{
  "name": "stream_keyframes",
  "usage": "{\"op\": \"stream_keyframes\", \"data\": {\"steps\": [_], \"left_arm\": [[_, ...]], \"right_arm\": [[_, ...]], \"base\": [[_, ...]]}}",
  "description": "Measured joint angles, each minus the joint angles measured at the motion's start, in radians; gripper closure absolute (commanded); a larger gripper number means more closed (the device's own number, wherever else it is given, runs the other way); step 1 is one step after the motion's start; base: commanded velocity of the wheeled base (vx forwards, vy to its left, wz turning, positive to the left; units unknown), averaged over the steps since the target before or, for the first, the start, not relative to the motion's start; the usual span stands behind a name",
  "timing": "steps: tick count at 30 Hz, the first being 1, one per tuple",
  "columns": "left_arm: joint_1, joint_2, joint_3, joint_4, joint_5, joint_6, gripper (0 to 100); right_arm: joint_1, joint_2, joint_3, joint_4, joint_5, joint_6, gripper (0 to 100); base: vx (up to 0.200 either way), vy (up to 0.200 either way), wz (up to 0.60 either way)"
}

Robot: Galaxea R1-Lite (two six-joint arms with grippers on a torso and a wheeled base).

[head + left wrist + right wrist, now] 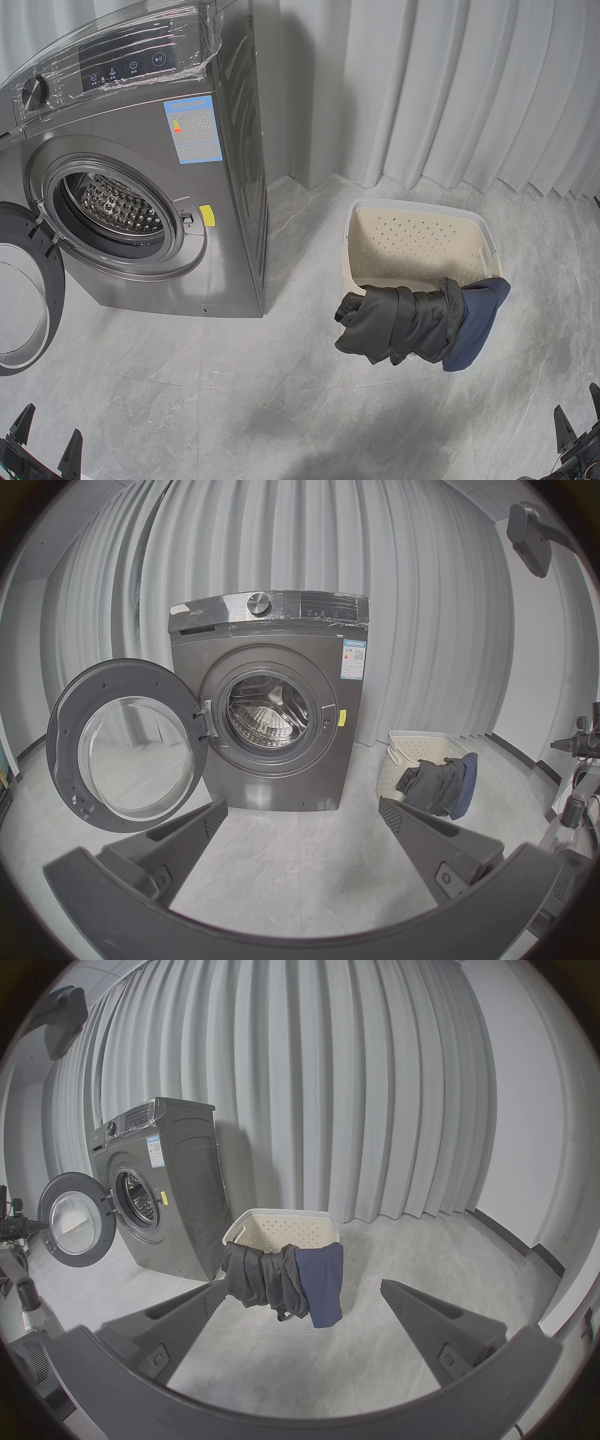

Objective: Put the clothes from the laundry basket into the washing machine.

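washer door (pixel 31 300): edge-cropped | basket (pixel 412 205) front: probably hidden under clothes (pixel 400 322)

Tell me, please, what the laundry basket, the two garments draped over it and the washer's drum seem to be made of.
Laundry basket: rigid cream plastic, matt, judging by its moulded star-shaped holes.
Dark grey garment: probably a thin synthetic weave; its creases show a faint sheen.
Navy garment: matt, soft cloth, perhaps a cotton knit.
Drum: bright metal, likely stainless steel, embossed and reflective.
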Motion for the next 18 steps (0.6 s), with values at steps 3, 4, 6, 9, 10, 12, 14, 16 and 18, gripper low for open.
{"op": "stream_keyframes", "data": {"steps": [3, 4, 6, 9, 10, 12, 14, 16, 18], "left_arm": [[0.0, 0.0, 0.0, 0.0, 0.0, 0.001, 0], [0.0, 0.0, 0.0, 0.0, 0.0, 0.0, 0], [-0.001, 0.0, 0.0, 0.0, 0.0, 0.0, 0], [-0.001, 0.0, 0.0, 0.0, 0.0, 0.0, 0], [0.0, 0.0, 0.0, 0.0, 0.0, 0.001, 0], [0.0, 0.0, 0.0, 0.0, 0.0, 0.001, 0], [0.0, 0.0, 0.0, 0.0, 0.0, 0.0, 0], [0.0, 0.0, 0.0, 0.0, 0.0, 0.001, 0], [0.001, 0.0, 0.0, -0.001, 0.0, 0.001, 0]], "right_arm": [[0.0, 0.0, 0.0, 0.0, 0.0, 0.0, 0], [0.0, 0.0, 0.0, 0.0, 0.001, 0.0, 0], [-0.001, 0.0, 0.0, 0.0, 0.001, 0.0, 0], [0.0, 0.0, 0.0, 0.0, 0.001, 0.0, 0], [0.0, 0.0, 0.0, 0.0, 0.0, 0.0, 0], [0.0, 0.0, 0.0, 0.0, 0.0, 0.0, 0], [0.0, 0.001, 0.0, 0.0, 0.0, 0.0, 0], [0.0, 0.001, 0.0, 0.0, 0.001, 0.0, 0], [0.0, 0.001, 0.0, 0.0, 0.0, 0.0, 0]], "base": [[0.0, -0.2, 0.0], [0.0, -0.2, 0.0], [0.0, -0.1, 0.0], [0.0, 0.0, 0.0], [0.0, 0.0, 0.0], [0.0, 0.0, 0.0], [0.0, 0.0, 0.0], [0.0, 0.0, 0.0], [0.0, -0.1, 0.0]]}}
